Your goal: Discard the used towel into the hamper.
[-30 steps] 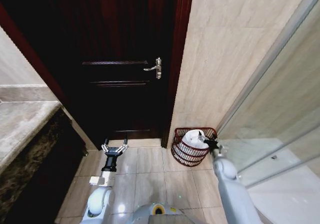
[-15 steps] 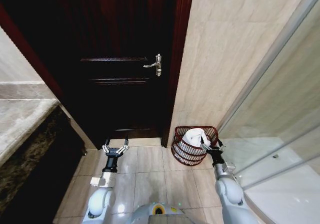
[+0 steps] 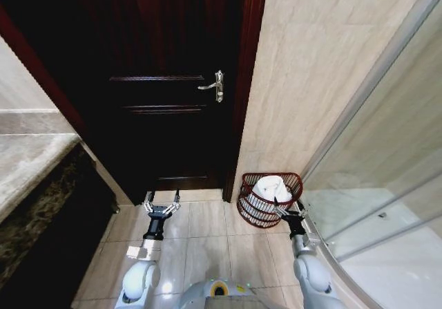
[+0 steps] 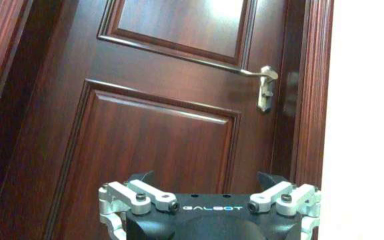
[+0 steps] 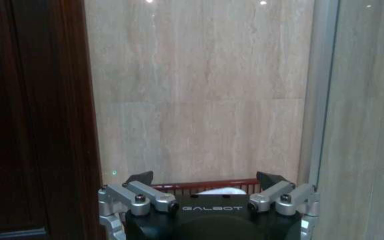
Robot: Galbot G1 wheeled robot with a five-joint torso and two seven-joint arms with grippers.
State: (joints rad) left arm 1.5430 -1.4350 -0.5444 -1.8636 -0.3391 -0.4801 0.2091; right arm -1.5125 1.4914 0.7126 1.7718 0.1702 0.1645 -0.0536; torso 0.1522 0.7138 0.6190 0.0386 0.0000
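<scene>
**Towel in hamper; right gripper empty at the near rim**

We found the towel (image 3: 271, 187) lying inside the hamper (image 3: 257, 211), a white bundle heaped just below the rim, lower centre-right of the head frame. The hamper stood on the tiled floor (image 3: 207, 243) in the corner between the dark wooden door (image 3: 166, 108) and the beige tiled wall (image 3: 311, 74), with the glass shower partition (image 3: 387, 184) to its right.

The right gripper (image 3: 289, 211) sat just below the hamper in the frame, at its near rim, with the jaws spread wide and nothing between them. From this gripper the hamper lay directly ahead and slightly toward frame left; in the right wrist view the red rim (image 5: 202, 186) and a sliver of white towel (image 5: 217, 190) showed between the open fingertips (image 5: 140, 177). The towel showed no clear long axis; it sat as a rounded lump.

The left gripper (image 3: 161, 203) hovered over the floor at lower centre-left, facing the door, jaws also wide and empty, well apart from the hamper. The right arm was plainly the nearer.

We judged the deposit complete, with only clearance from the rim to mind.
</scene>
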